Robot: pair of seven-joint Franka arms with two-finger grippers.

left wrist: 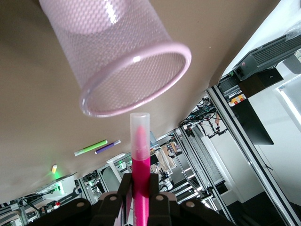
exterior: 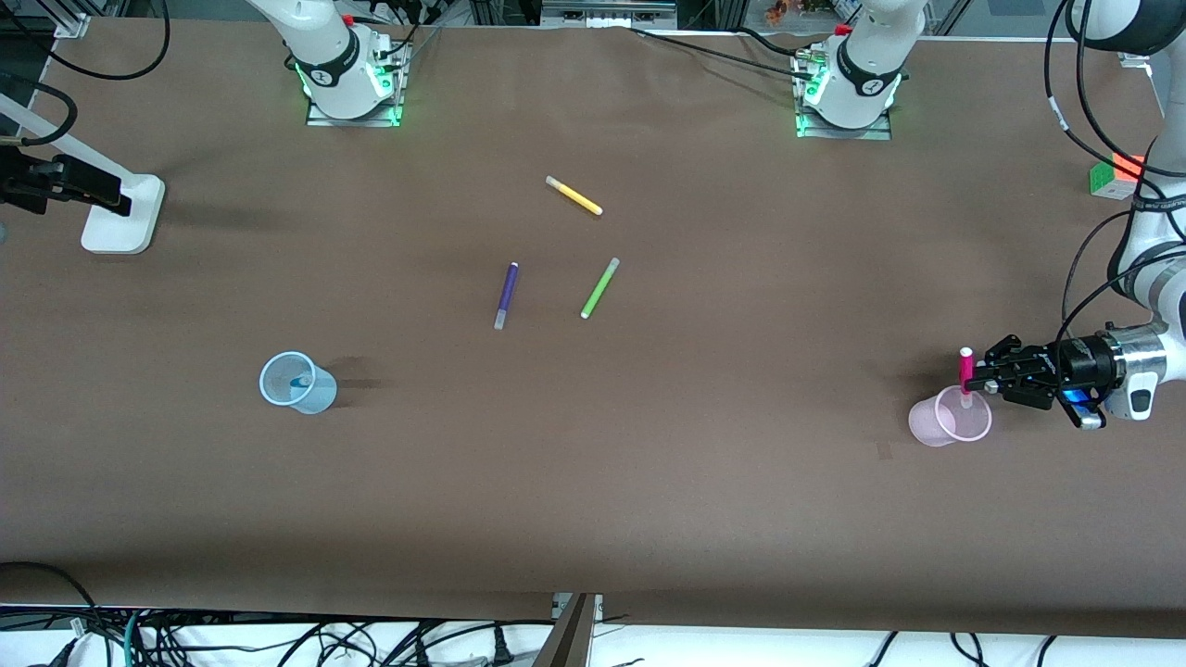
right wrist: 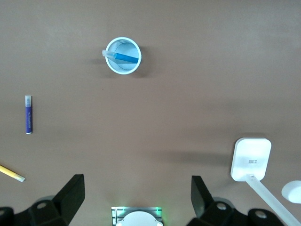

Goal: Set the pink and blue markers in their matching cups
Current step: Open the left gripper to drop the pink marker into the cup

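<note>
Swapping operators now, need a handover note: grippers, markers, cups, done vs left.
Left gripper: shut on pink marker, upright, cap end down over pink cup at the left arm's end.
Right gripper: open, empty, high above the table, waiting.
Done: blue marker is in blue cup.
Left: lower and release the pink one.
Purple, green, yellow markers stay.

From my remote seat: both arms are glossy white with black joint rings, green lights glowing at their bases, black cables looping along the left arm, and its black left gripper [exterior: 984, 377] shows a blue light
</note>
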